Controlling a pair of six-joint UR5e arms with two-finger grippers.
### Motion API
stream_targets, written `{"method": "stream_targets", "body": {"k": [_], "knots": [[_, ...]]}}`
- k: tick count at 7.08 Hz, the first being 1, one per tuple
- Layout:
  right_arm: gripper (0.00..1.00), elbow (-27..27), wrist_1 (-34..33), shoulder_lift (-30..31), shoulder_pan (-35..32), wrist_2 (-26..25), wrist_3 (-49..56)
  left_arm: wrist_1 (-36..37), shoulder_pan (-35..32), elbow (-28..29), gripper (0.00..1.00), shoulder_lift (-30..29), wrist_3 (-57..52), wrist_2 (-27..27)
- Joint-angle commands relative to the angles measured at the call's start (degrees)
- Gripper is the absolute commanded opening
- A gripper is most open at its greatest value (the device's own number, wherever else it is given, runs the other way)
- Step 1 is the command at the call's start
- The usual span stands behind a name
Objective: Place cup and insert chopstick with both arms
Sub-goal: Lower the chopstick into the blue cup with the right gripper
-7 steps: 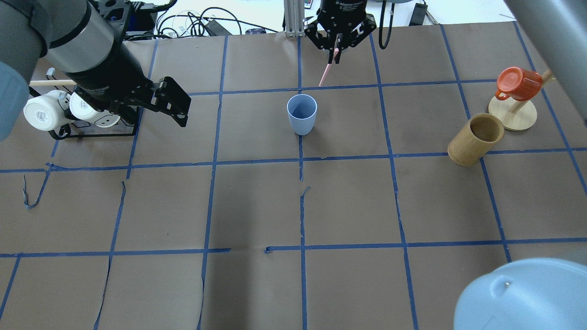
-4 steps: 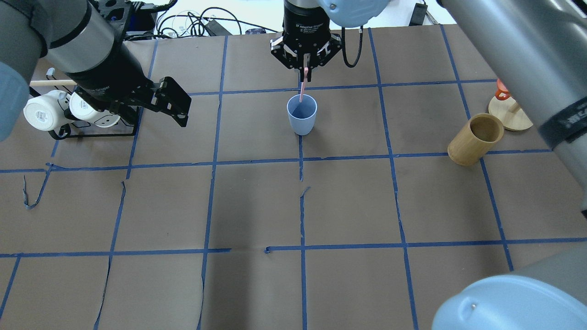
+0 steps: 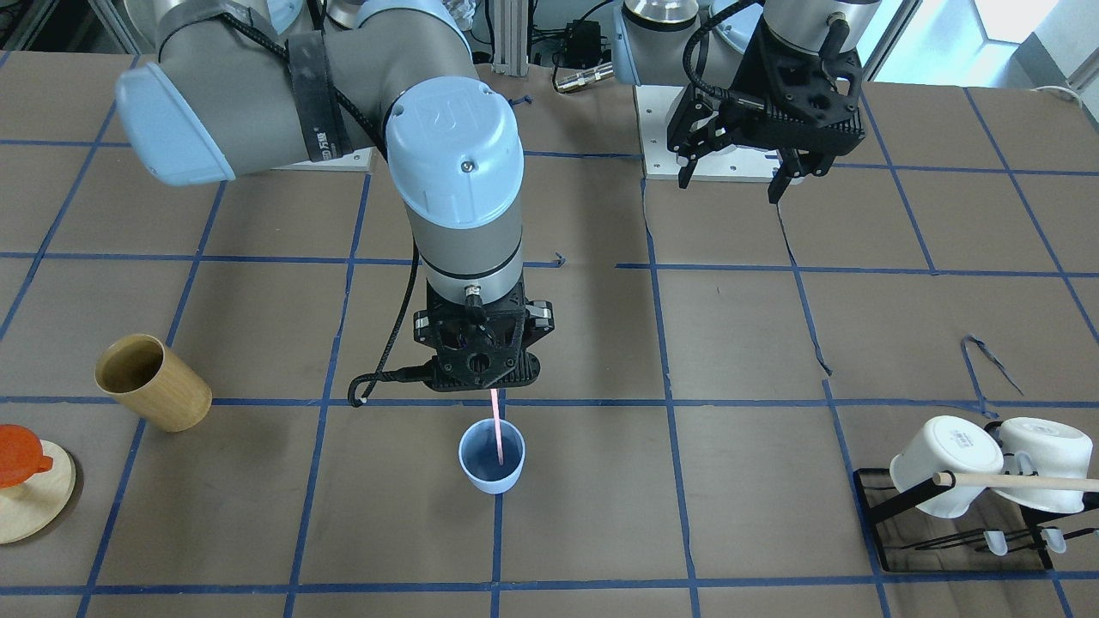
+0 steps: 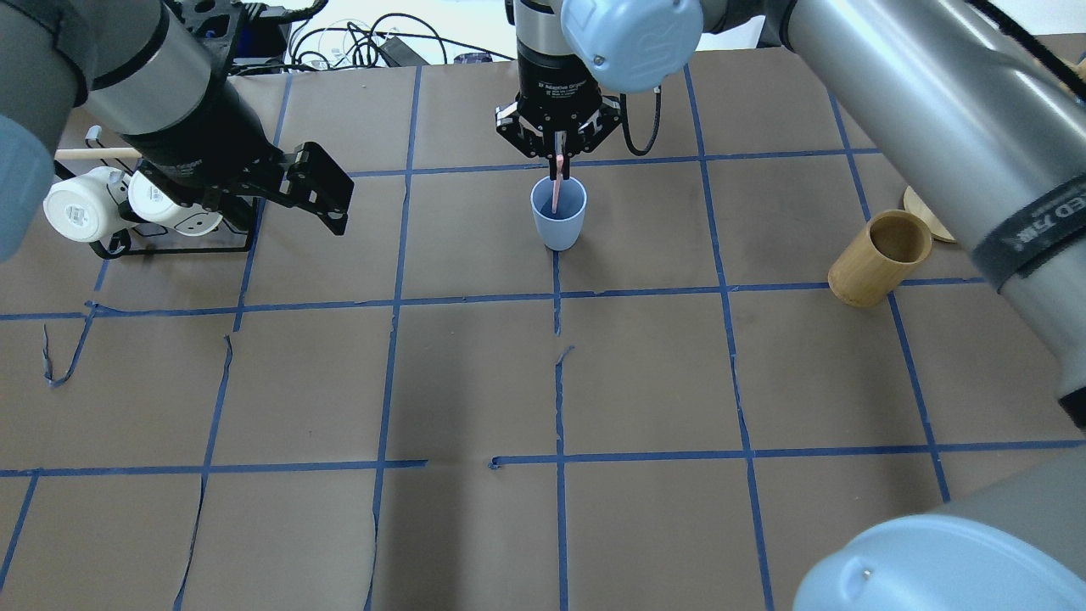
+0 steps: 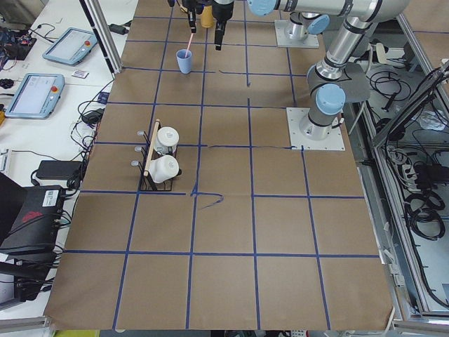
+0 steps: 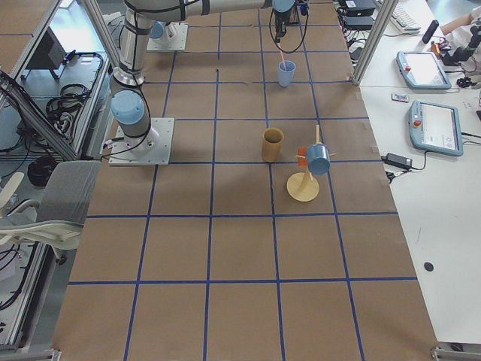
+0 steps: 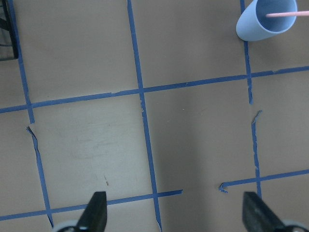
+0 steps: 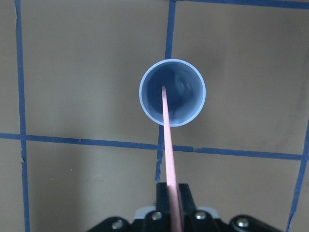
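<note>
The pale blue cup [image 4: 560,233] stands upright on the brown table at the centre back; it also shows in the front view [image 3: 489,477] and the right wrist view [image 8: 186,92]. My right gripper [image 4: 559,158] hangs straight above it, shut on the thin pink chopstick [image 4: 556,193]. The stick points down and its lower tip is inside the cup's mouth [image 8: 164,111]; the front view shows the same [image 3: 496,425]. My left gripper [image 4: 343,207] is open and empty, well to the cup's left, near the mug rack. The cup shows at the top right of its wrist view [image 7: 260,26].
A tan wooden cup [image 4: 878,259] stands at the right. Behind it is a round wooden stand [image 3: 26,498] with an orange mug. A black rack [image 4: 182,246] with two white mugs [image 3: 944,468] and a wooden rod [image 3: 1022,482] sits at the left.
My right arm has come from the table's far edge to above the cup and lowered the pink stick's tip into it. The left arm has not moved.
</note>
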State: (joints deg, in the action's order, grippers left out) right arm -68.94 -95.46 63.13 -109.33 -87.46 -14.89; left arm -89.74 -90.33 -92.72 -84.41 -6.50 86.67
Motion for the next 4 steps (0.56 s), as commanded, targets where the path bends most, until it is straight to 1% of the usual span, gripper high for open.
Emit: {"method": "stream_targets", "body": {"k": [1,2,3,4], "knots": [[0.43,-1.47,-2.8,0.23,-0.01,-0.08,-0.14,0.0,-0.02,0.0,1.0,-0.05,0.0,-0.01],[0.48,-0.33,-2.89,0.41,0.95,0.09,0.39,0.0,-0.02,0.0,1.0,-0.05,0.0,-0.01],[0.6,2.9,-3.24,0.41,3.13,0.1,1.09,0.0,-0.02,0.0,1.0,-0.05,0.0,-0.01],[0.68,5.8,-1.59,0.67,6.46,0.1,4.92,-0.09,-0.02,0.0,1.0,0.04,0.0,0.08]]}}
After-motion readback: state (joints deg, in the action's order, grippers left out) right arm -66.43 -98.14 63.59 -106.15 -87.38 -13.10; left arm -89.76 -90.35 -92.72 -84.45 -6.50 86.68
